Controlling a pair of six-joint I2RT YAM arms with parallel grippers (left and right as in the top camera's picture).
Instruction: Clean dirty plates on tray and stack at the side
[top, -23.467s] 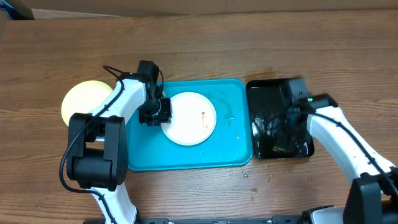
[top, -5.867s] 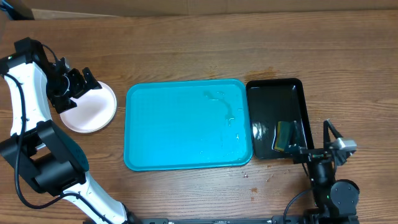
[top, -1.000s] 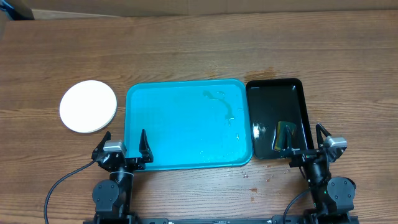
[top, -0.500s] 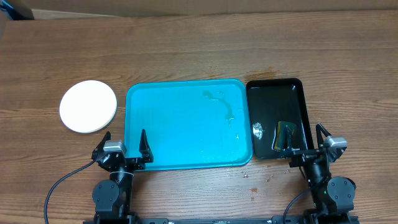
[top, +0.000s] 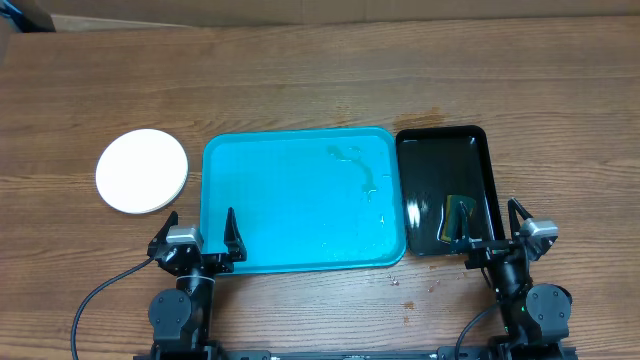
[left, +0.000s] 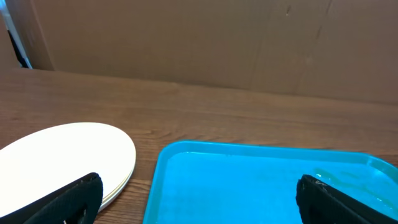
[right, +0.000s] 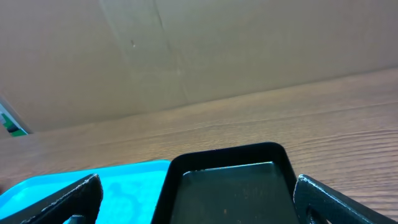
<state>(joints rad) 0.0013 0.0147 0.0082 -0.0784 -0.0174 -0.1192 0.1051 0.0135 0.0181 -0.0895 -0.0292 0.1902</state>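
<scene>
Resting on the table (top: 320, 80) left of the tray (top: 300, 200) and apart from it, the clean plates (top: 142, 171) are seen stacked, a white one uppermost. The left gripper (top: 200, 222) and right gripper (top: 487, 228) are held wide open at the near edge, with nothing gripped.

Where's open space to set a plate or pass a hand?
Blue tray is bare apart from wet streaks far right. Wide bare table behind plate stack and black tray. Crowded: near edge, by left pincer and right pincer.
</scene>
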